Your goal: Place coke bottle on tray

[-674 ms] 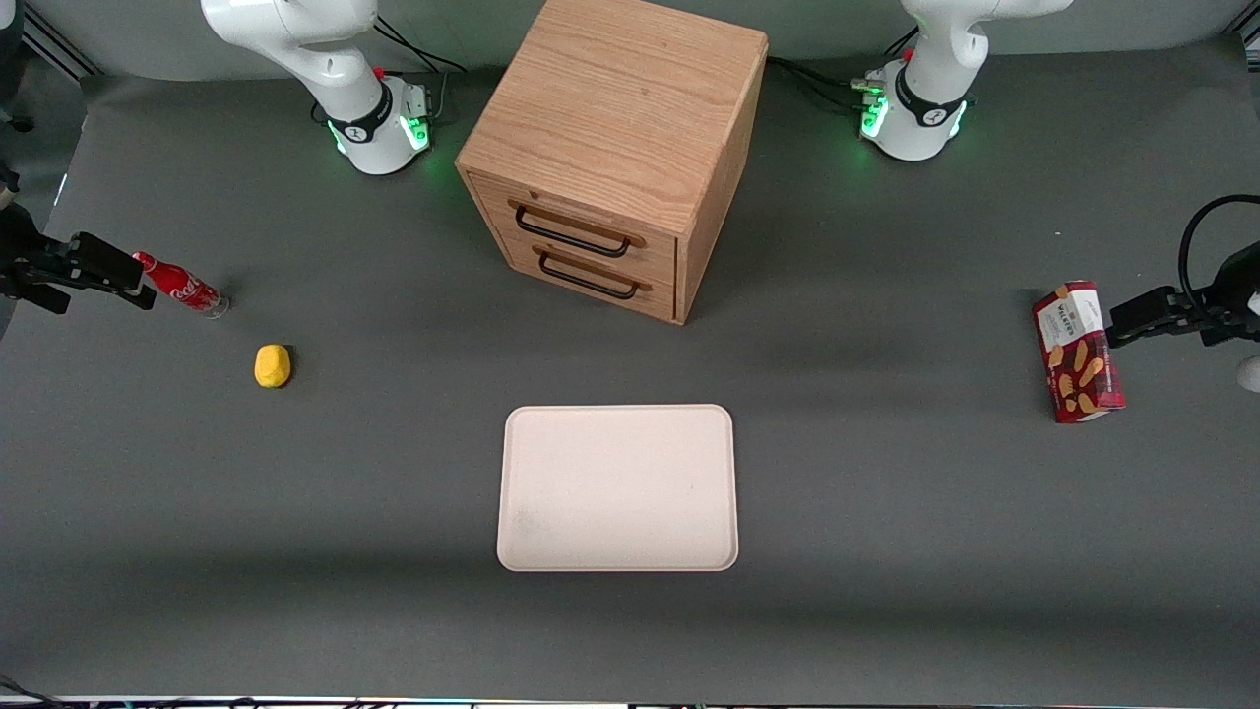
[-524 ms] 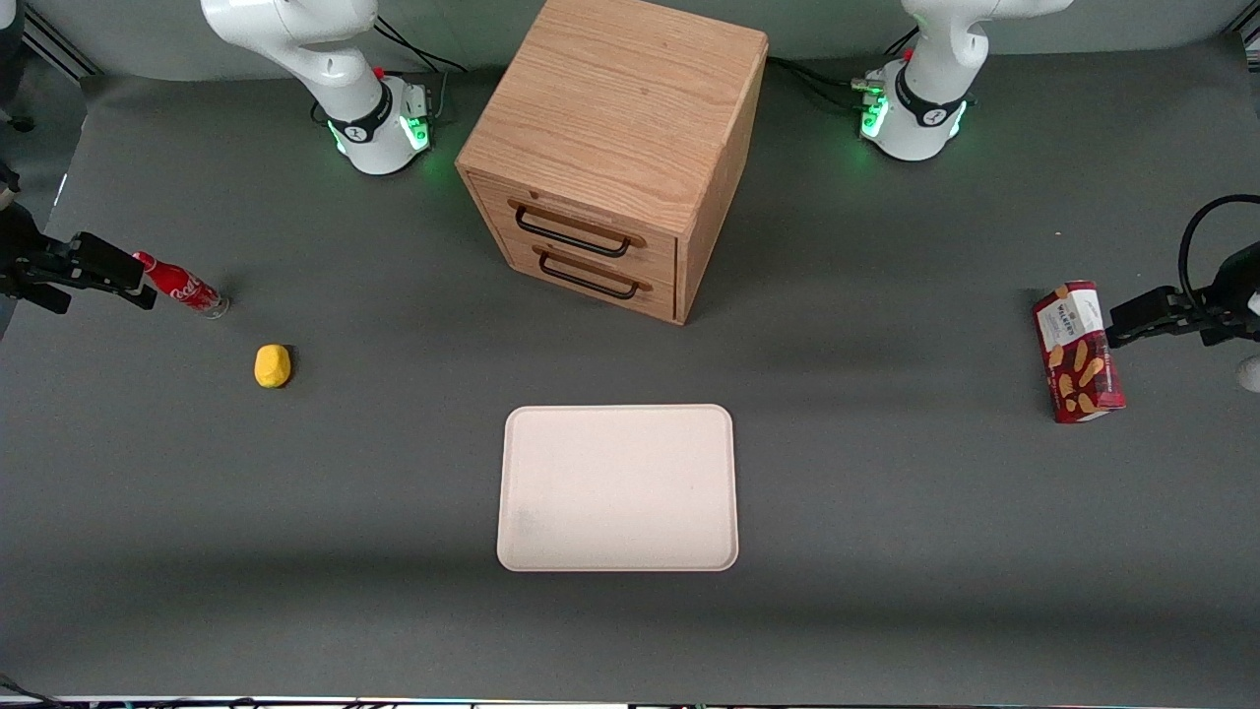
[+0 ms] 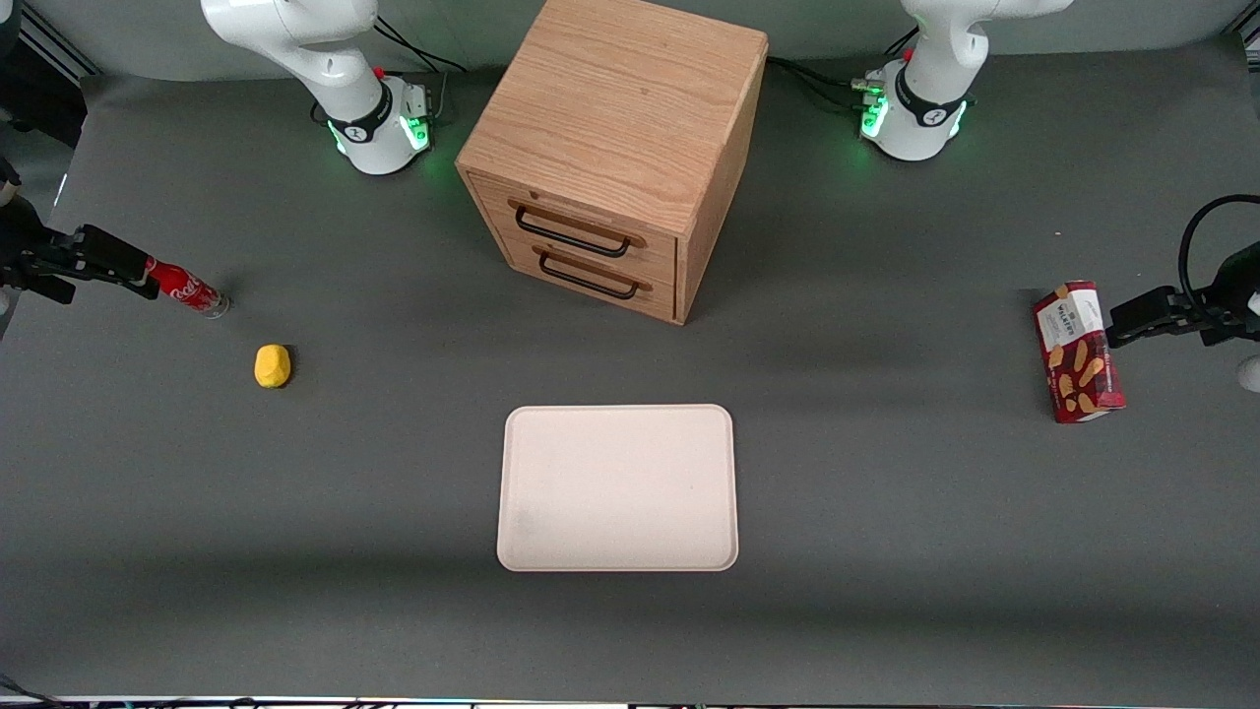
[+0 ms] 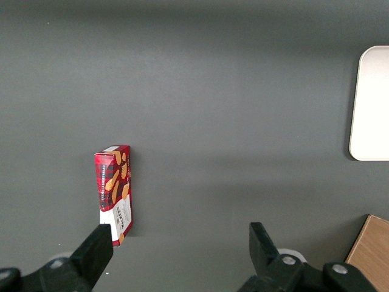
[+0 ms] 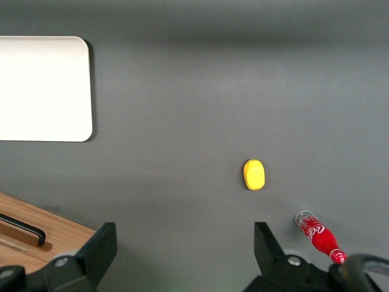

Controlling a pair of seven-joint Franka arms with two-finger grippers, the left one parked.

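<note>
Approach step: gripper (image 5: pixel 182 243) spread open, empty, above table; coke bottle (image 3: pixel 185 290) lying well below it, uncaught; next, descend over bottle, close, carry toward distant tray (image 3: pixel 617 487)

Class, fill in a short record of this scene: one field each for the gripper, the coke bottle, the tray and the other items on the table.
gripper: open, raised above the table toward the working arm's end, holding nothing
coke bottle: lying on its side on the table, not gripped
tray: flat on the table, nothing on it, in front of the drawer cabinet
other items: yellow object beside the bottle; drawer cabinet; snack box toward the parked arm's end
</note>
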